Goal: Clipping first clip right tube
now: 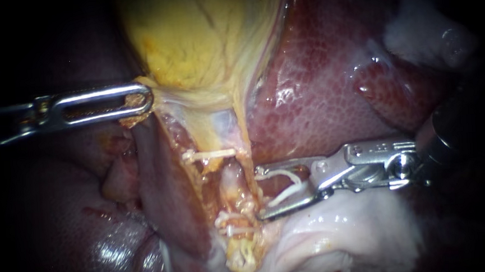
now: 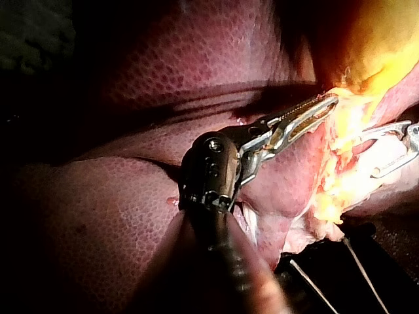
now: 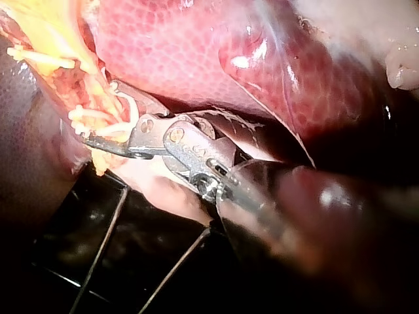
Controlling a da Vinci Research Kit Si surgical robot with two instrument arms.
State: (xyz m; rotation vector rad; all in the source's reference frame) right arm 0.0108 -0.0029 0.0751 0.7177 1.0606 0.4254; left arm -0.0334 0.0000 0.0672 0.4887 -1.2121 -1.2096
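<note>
- The dark red liver is lying behind everything, with the yellow gallbladder resting over it.
- My left instrument is clamping its jaws on the gallbladder's lower edge.
- My right instrument is holding a white clip in wide-spread jaws. The clip's mouth is pointing left, crosswise to the upright tube just beside the tips.

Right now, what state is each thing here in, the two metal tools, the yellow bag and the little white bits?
Yellow veined gallbladder: gripped at its lower edge.
Left instrument, slotted metal jaws: shut on the gallbladder.
Right instrument, metal jaws: apart, holding a curved white plastic clip.
That clip: open.
Straight white clip nearer the gallbladder: closed.
</note>
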